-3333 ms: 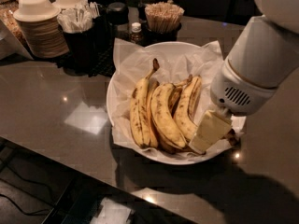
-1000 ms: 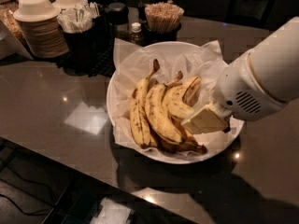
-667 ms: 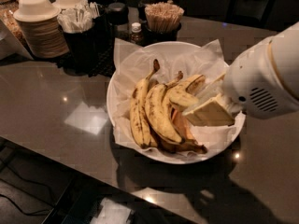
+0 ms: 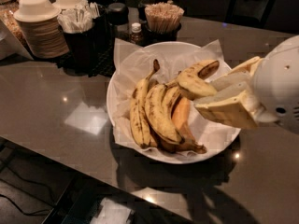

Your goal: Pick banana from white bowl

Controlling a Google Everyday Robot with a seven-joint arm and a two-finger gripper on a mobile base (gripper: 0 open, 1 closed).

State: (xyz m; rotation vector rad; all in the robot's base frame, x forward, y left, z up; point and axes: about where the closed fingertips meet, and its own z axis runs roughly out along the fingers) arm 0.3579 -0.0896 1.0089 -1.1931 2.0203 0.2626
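Note:
The white bowl (image 4: 111, 94), lined with crumpled white paper, sits mid-counter. A bunch of straighter speckled bananas (image 4: 156, 115) lies in it. My gripper (image 4: 205, 94) reaches in from the right over the bowl's right half. Its cream fingers (image 4: 224, 108) are shut on the curved yellow banana (image 4: 191, 80). That banana is raised above the bunch, with its blackened stem end (image 4: 209, 69) pointing up and to the right. The gripper's cream fingers hide part of the bowl's right rim.
Behind the bowl stand stacked paper bowls (image 4: 39, 27), a dark holder with white packets (image 4: 79, 20), a cup of wooden stirrers (image 4: 162, 17) and a small bottle (image 4: 136, 32). The counter's front edge (image 4: 70, 164) runs diagonally below the bowl.
The gripper has closed on the curved banana, lifted it off the bunch and drawn back to the right and upward. The other bananas stay in the bowl.

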